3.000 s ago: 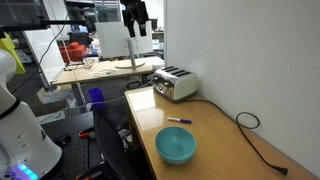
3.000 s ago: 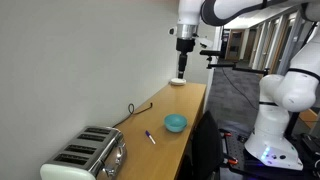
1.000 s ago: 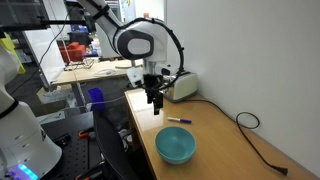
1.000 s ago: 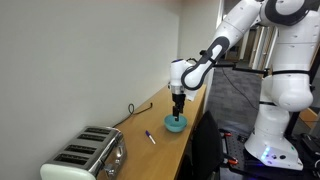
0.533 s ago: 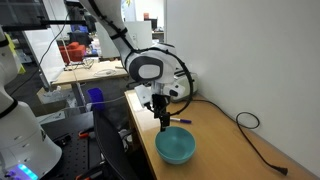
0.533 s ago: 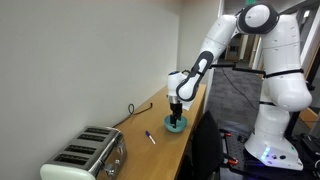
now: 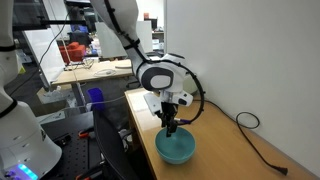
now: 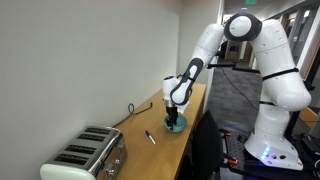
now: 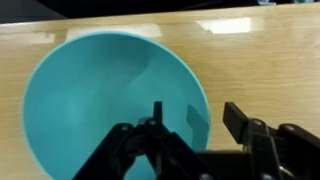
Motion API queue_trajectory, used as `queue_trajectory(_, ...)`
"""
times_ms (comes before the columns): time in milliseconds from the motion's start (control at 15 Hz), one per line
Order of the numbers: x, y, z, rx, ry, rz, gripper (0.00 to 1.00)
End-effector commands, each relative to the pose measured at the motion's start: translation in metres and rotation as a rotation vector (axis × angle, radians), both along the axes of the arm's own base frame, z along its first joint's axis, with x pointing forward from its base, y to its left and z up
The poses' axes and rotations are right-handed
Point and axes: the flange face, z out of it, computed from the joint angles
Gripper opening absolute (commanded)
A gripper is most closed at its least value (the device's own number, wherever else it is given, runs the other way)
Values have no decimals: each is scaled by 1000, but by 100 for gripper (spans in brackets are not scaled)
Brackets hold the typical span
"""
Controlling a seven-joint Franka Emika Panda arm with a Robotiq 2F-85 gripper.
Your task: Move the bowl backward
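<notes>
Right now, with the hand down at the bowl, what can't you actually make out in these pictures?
- Whether the hand touches the bowl: the wrist view gives no depth, and both exterior views show the contact too small.
- The bowl's near rim, wrist view: covered by the hand and cut off by the bottom edge.
- The pen, in an exterior view: too small to tell its kind or cap.

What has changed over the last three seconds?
The gripper came down from high up to the teal bowl, open jaws straddling its rim; nothing gripped yet. Bowl, toaster, pen and cable stayed put.
</notes>
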Motion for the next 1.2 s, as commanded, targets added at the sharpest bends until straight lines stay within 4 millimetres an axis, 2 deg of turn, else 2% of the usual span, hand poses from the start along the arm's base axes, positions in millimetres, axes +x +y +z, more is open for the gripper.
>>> queue_trajectory(0, 8, -1, -1, 9, -9, 24, 37)
queue_trajectory(333, 12, -1, -3, 13, -11, 35, 0)
queue_trajectory(533, 16, -2, 3, 8, -23, 36, 0)
queue_trajectory(733, 24, -3, 22, -16, -59, 41, 1)
queue_trajectory(867, 35, -2, 38, -31, -93, 67, 1)
queue_trajectory(1133, 71, 3, 68, -31, -161, 145, 1)
